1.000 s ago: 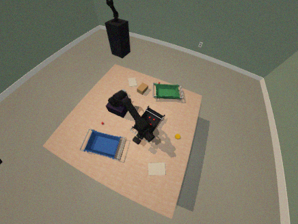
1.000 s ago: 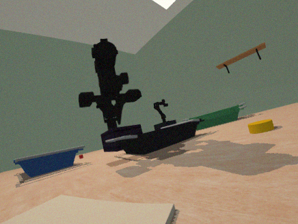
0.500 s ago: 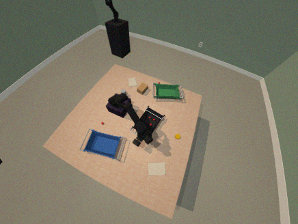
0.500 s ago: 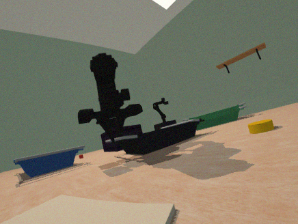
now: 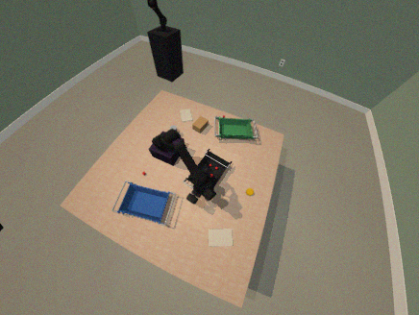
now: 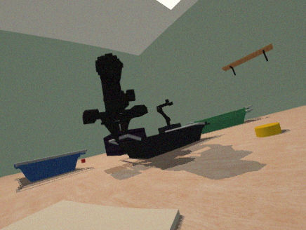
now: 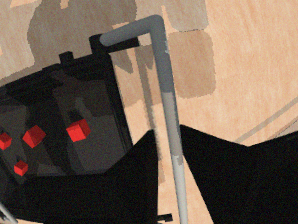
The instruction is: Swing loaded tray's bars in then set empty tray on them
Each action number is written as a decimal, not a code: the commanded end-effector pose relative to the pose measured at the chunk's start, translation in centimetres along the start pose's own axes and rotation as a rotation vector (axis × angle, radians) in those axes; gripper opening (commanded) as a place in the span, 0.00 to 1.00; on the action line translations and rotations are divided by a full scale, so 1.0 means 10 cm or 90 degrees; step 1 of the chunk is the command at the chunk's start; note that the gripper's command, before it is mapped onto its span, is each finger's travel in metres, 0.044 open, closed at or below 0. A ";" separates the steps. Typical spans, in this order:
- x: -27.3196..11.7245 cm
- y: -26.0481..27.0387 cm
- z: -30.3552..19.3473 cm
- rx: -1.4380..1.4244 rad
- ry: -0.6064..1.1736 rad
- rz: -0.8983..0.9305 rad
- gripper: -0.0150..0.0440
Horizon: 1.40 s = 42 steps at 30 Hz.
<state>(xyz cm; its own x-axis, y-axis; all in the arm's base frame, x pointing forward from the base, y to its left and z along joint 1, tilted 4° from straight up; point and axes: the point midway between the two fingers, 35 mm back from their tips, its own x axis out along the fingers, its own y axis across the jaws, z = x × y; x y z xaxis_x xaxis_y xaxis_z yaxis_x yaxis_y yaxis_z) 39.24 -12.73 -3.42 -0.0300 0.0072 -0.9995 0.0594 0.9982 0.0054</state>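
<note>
The loaded black tray [image 5: 222, 172] [image 6: 168, 141] [image 7: 120, 100] stands mid-table with several red blocks [image 7: 78, 130] inside. Its far bar [image 5: 217, 160] lies across the top near the far end. Its near bar [image 6: 131, 137] [image 7: 160, 55] is out beyond the near end. My gripper [image 6: 118, 137] [image 7: 165, 132] points down at that end, its fingers narrowly open on either side of the near bar without clamping it. The arm hides the fingertips in the top view. Blue tray [image 5: 145, 204] [image 6: 52, 168] and green tray [image 5: 235, 129] [image 6: 224, 121] are empty; which one the task means is not shown.
The dark arm base [image 5: 164, 152] stands left of the black tray. A brown box [image 5: 200, 125] is near the green tray. A yellow disc [image 5: 250, 192] [image 6: 268, 130] lies to the right. A pale pad [image 5: 220, 237] [image 6: 105, 217] lies in front. A red block [image 5: 144, 173] lies behind the blue tray.
</note>
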 end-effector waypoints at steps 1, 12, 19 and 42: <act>-0.09 0.17 0.02 -0.006 -0.002 0.004 0.39; -0.10 0.44 0.02 -0.006 -0.002 0.006 0.39; 0.08 0.68 0.01 -0.006 -0.002 0.007 0.39; -0.30 0.64 0.03 -0.005 -0.002 0.010 0.39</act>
<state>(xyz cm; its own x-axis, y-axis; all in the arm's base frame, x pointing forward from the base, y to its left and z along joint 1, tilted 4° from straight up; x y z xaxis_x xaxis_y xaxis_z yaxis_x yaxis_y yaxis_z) 40.03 -6.42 -0.30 -0.0262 0.0232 -0.9994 0.0522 0.9984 0.0218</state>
